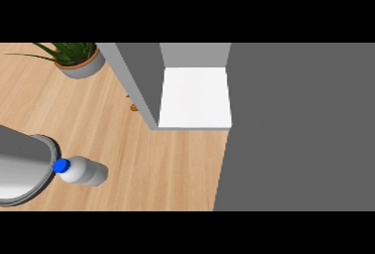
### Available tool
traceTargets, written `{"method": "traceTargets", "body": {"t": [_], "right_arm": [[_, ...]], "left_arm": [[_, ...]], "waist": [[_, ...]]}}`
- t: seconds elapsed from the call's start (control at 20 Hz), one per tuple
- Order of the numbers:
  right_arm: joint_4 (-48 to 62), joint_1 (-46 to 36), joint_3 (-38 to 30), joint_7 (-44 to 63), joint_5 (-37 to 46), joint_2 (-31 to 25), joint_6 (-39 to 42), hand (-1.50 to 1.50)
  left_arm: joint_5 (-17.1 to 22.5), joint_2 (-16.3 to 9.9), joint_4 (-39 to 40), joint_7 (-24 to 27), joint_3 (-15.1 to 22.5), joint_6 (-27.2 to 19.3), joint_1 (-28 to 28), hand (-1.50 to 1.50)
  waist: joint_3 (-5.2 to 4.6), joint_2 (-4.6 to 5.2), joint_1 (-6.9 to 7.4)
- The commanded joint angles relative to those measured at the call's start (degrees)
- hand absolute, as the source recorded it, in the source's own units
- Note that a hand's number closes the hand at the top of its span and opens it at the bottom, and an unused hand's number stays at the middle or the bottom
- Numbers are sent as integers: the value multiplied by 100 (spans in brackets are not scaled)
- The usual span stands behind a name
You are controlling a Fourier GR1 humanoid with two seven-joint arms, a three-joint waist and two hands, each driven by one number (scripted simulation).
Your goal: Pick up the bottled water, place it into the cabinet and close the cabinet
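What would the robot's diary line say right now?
bottle: on floor, untouched | cabinet: open | hands: not in view

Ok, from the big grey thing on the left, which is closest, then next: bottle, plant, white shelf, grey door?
No hand shows, so this goes from the grey thing.
1. Bottle, right beside it, lower left.
2. Plant, top left, and shelf, top middle: too close to call.
3. Door, right side.
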State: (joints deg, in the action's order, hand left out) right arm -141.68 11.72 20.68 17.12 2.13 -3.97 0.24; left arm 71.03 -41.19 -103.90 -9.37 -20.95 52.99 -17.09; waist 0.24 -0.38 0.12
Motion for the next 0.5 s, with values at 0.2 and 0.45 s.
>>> {"method": "traceTargets", "body": {"t": [0.2, 0.45], "right_arm": [[-365, -171, 600, 434, 720, 138, -390, -150], [-39, -241, 529, 98, 629, 29, -382, -150]], "left_arm": [[-1235, 673, 539, -154, -141, 366, 447, -150], [-1572, 569, 1109, -231, -263, 288, 989, -150]], "waist": [[-33, 31, -59], [-34, 54, -146]]}}
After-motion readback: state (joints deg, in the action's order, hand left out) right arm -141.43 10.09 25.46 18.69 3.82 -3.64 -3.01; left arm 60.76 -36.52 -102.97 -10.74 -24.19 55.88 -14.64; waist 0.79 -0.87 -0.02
